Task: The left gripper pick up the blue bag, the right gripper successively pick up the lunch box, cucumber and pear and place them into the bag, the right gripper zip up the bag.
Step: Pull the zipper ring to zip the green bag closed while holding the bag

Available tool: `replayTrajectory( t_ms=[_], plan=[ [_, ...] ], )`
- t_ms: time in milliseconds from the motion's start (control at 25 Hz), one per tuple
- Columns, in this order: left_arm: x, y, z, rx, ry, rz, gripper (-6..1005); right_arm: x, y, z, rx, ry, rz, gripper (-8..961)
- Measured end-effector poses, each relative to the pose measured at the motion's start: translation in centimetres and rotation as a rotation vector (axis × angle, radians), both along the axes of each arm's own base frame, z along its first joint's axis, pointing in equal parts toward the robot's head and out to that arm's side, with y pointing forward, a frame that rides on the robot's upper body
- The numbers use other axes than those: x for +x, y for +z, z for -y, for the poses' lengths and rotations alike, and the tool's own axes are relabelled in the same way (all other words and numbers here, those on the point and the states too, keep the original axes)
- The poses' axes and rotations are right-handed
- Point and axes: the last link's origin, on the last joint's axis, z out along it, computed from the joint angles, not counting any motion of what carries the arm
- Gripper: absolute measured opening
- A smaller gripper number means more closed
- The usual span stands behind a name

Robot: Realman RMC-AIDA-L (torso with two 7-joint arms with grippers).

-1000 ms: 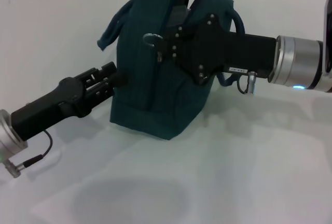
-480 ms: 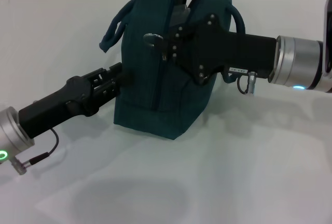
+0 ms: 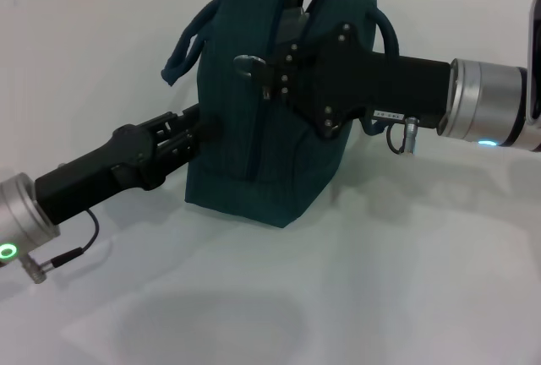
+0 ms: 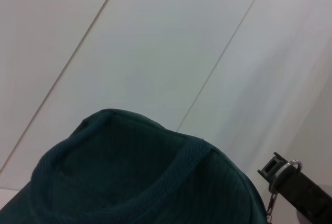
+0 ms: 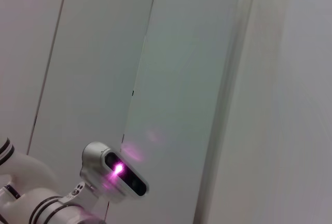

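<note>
At the left of the head view, the left tool (image 3: 193, 131) reaches in low from the near left corner, its silver wrist showing a round green light. Its black fingers (image 3: 173, 135) press against the left side panel of the blue bag (image 3: 254, 158); whether they are clenched on the fabric or merely touching it cannot be told, since the tips merge with the dark cloth.

The blue bag stands upright on the white worktop (image 3: 380, 280) at the centre, well back from the near edge. One rolled handle (image 3: 188, 44) droops over its left side, and the other curves behind the right arm. The mouth at the top is parted, with something grey showing in the gap. In the left wrist view the bag's ribbed top edge (image 4: 129, 172) fills the lower part of the picture.

To the right, the right tool (image 3: 264, 73) comes in level from the right edge and lies across the bag's upper front. Its tip sits at the ring zip pull (image 3: 246, 64), touching it or holding it; its grip cannot be told. The same ring (image 4: 285, 175) shows beside a black part in the left wrist view.
</note>
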Motion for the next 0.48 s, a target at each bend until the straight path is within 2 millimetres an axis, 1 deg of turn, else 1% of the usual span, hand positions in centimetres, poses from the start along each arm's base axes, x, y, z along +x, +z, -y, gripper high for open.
replayTrajectory(
  t_ms=[320, 480],
  plan=[
    [-0.04, -0.59, -0.55, 0.002, 0.020, -0.023, 396, 0.05, 0.00, 0.04, -0.001, 0.000, 0.000, 11],
    [-0.02, -0.57, -0.50, 0.023, 0.007, -0.031, 259, 0.10, 0.00, 0.07, -0.002, -0.002, -0.001, 11]
  ],
)
